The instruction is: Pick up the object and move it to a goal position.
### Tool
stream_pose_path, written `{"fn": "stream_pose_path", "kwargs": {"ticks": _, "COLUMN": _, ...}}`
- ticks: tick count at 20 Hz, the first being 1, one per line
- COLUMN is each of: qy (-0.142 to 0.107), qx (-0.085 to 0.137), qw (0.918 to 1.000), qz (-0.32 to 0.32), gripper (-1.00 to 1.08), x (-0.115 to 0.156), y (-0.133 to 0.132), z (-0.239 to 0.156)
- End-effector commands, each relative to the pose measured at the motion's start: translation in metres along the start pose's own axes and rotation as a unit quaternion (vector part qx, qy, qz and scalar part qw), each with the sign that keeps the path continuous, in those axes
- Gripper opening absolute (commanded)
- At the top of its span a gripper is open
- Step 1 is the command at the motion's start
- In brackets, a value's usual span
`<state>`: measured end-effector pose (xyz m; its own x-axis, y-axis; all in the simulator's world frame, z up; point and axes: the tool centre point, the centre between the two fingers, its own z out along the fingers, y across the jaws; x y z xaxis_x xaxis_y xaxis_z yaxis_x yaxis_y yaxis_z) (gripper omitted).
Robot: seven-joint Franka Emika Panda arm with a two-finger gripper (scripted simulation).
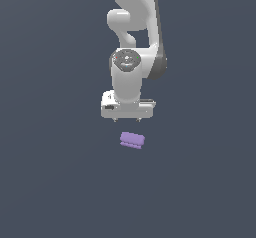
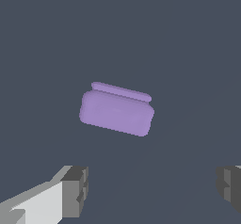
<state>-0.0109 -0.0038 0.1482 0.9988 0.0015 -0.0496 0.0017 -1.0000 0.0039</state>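
Claw (image 1: 127, 119) hangs above the dark grey counter (image 1: 50, 182), fingers (image 2: 75, 190) spread wide with nothing between them. The light-purple object (image 1: 132, 140) lies on the counter just below and slightly toward the exterior view's right of the claw, apart from it. In the wrist view the object (image 2: 116, 109) sits slightly tilted, beyond the fingertips, not touched.

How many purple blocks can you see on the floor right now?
1. The purple block lies on the dark floor, just below the open gripper in the exterior view, apart from its fingers. Nothing appears hidden.
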Motion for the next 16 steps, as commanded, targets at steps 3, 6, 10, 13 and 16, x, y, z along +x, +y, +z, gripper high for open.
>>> {"fn": "stream_pose_path", "kwargs": {"ticks": 3, "qy": 0.001, "qx": 0.001, "qw": 1.0000, "qz": 0.002, "gripper": 1.00, "x": 0.001, "y": 0.000, "z": -0.001}}
{"fn": "stream_pose_path", "kwargs": {"ticks": 6, "qy": 0.005, "qx": 0.006, "qw": 0.9999, "qz": 0.012, "gripper": 1.00, "x": 0.003, "y": 0.000, "z": -0.008}}
{"fn": "stream_pose_path", "kwargs": {"ticks": 10, "qy": 0.009, "qx": 0.013, "qw": 0.9995, "qz": 0.027, "gripper": 1.00, "x": 0.006, "y": -0.001, "z": -0.017}}
{"fn": "stream_pose_path", "kwargs": {"ticks": 13, "qy": 0.010, "qx": 0.013, "qw": 0.9995, "qz": 0.028, "gripper": 1.00, "x": 0.006, "y": -0.001, "z": -0.017}}
{"fn": "stream_pose_path", "kwargs": {"ticks": 16, "qy": 0.009, "qx": 0.012, "qw": 0.9996, "qz": 0.022, "gripper": 1.00, "x": 0.006, "y": -0.001, "z": -0.016}}
